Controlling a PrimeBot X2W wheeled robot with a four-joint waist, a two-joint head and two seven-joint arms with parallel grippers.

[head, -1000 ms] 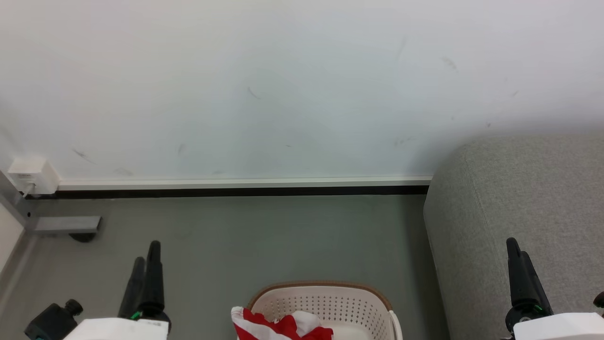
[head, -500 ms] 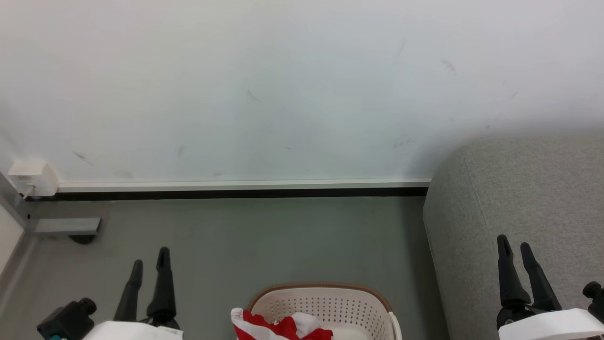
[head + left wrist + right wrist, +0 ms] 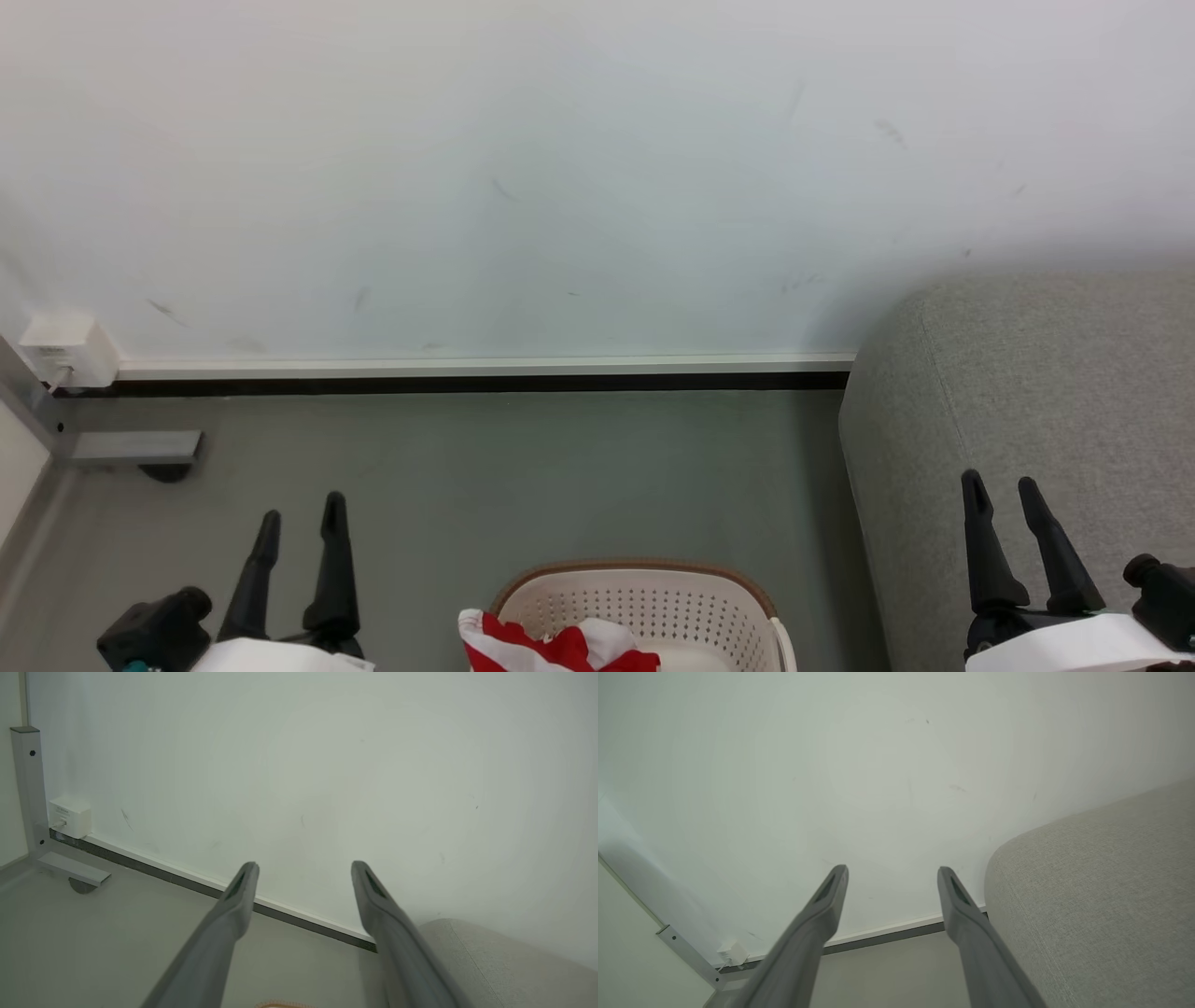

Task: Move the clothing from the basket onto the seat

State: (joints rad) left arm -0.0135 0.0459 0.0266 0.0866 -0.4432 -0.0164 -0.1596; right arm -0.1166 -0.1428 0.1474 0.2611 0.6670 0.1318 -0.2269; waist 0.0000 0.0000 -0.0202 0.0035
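Note:
The cream basket (image 3: 653, 597) with a brown rim sits at the bottom middle of the head view, cut off by the frame edge. Red and white clothing (image 3: 551, 644) lies bunched in its left part, one fold hanging over the rim. The grey seat (image 3: 1046, 392) rises at the right, also seen as the seat (image 3: 1101, 896) and the seat (image 3: 490, 961) in the wrist views. My left gripper (image 3: 302, 511) stands open above the floor, left of the basket. My right gripper (image 3: 999, 485) is open in front of the seat's side. Nothing is held between either pair of fingers.
A white wall (image 3: 560, 168) with a dark skirting strip (image 3: 467, 382) closes the back. A white socket box (image 3: 61, 350) and a grey metal bracket (image 3: 135, 448) sit at the far left. Grey floor (image 3: 560, 476) lies between the basket and the wall.
Both grippers stayed open. Both arms turned slightly and shifted inward along the bottom edge. The basket and clothing stayed still.

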